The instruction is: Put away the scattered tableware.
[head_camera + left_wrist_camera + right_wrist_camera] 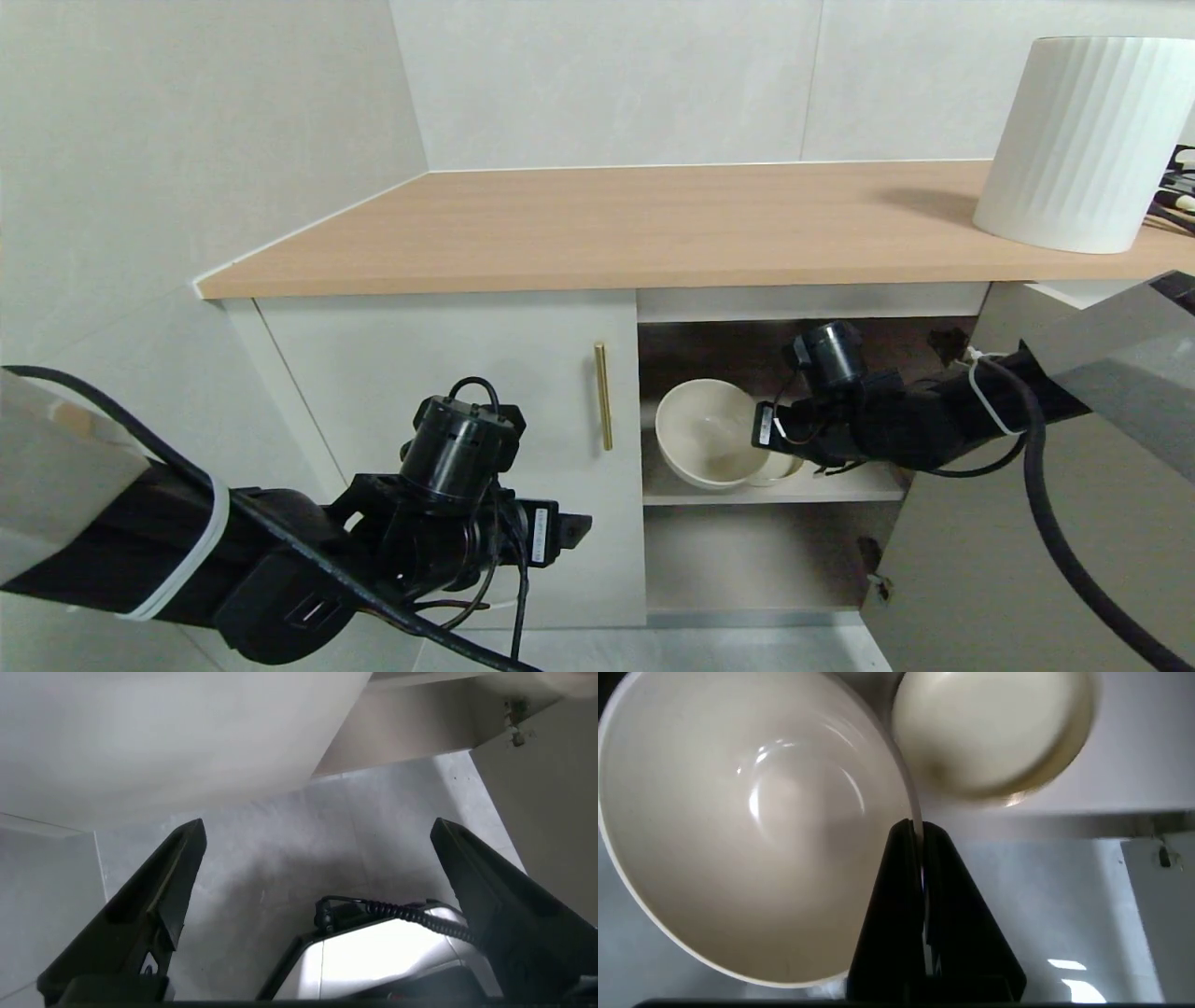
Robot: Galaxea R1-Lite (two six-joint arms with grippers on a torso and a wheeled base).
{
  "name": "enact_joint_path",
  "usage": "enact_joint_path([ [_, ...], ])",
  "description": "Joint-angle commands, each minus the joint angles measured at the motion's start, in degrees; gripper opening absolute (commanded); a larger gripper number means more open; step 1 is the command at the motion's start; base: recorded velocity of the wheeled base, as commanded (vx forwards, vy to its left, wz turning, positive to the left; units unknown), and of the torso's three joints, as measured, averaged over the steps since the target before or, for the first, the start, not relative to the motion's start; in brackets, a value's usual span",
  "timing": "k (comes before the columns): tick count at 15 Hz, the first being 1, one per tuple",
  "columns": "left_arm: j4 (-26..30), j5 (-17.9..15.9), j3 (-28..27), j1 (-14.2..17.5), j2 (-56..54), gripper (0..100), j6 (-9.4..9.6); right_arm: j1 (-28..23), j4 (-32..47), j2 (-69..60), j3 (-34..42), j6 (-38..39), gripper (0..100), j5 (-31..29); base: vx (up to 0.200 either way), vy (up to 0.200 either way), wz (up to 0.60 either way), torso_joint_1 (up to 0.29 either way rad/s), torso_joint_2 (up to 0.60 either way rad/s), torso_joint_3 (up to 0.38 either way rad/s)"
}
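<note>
A large cream bowl (702, 441) is tilted on its side at the front of the open cabinet's upper shelf (766, 490). My right gripper (761, 431) is shut on its rim. In the right wrist view the dark fingers (920, 887) pinch the edge of the bowl (757, 831), and a smaller cream dish (990, 733) sits on the shelf just beside it. That small dish (782, 469) peeks out under the right arm. My left gripper (565, 534) hangs low in front of the closed left door, open and holding nothing (318, 835).
The wooden countertop (607, 224) carries a tall white ribbed container (1083, 140) at the far right. The left door has a gold handle (604, 397). The right door (980, 560) stands swung open beside the right arm. The lower shelf (756, 560) holds nothing.
</note>
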Motion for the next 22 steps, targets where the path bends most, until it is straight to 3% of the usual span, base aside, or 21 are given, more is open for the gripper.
enact_joint_path([
  [1, 0.0, 0.0, -0.1, 0.0, 0.0, 100, -0.03, -2.0, 0.0, 2.5, -2.6, 0.9, 0, -0.1, 0.000, 0.000, 0.00, 0.000, 0.00, 0.000],
  [15, 0.0, 0.0, -0.2, 0.0, 0.2, 100, -0.03, -4.9, -0.2, 7.7, -5.7, 0.6, 0, -8.1, 0.000, 0.000, 0.00, 0.000, 0.00, 0.000],
  [22, 0.0, 0.0, -0.2, 0.0, 0.5, 100, 0.06, -7.1, -0.1, 9.0, -6.8, -0.8, 0, -8.1, 0.000, 0.000, 0.00, 0.000, 0.00, 0.000],
])
